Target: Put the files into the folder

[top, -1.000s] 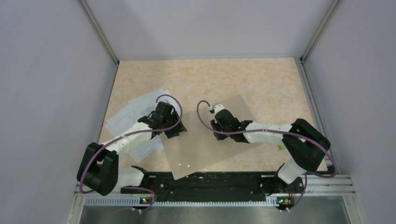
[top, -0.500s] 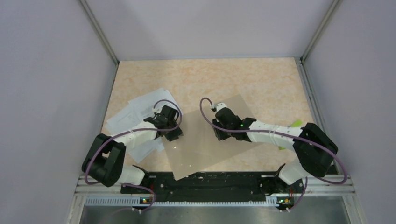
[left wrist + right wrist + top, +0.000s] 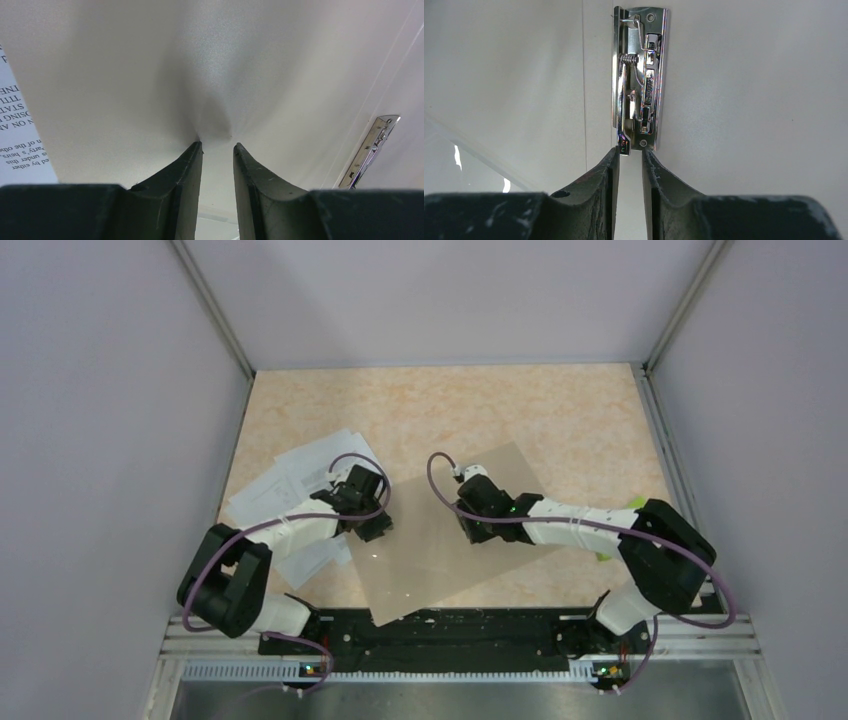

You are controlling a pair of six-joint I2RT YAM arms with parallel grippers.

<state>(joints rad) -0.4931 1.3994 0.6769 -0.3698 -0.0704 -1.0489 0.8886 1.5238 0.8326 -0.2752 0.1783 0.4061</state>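
Pale grey walls closed in a beige marbled tabletop (image 3: 450, 410), and near its middle lay the flat, thin brown card folder (image 3: 440, 565), set askew to the tabletop's edges.

To the left of the folder, the thin white paper files (image 3: 290, 472) lay fanned in a loose pile, some printed with black text, partly under the left arm. The left gripper (image 3: 368, 522) sat at the folder's left edge, between the pile and the folder. In its wrist view its jaws stood narrowly apart, tips pressed on a pale sheet (image 3: 150, 75) that puckered just ahead of them. Whether that sheet was pinched, and whether it was a file or the folder's cover, I cannot tell. A printed page showed at that sheet's left edge.

On the folder itself, right of its middle, lay a shiny metal spring clip (image 3: 639, 80). The right gripper (image 3: 478, 528) was over it, jaws narrow, the clip's near end right at its tips. I cannot tell whether it was clamped. The clip's long axis ran straight away from those fingers.

The files lay left of the folder, so the left arm looked the nearer one to slide them rightwards, towards the clip.
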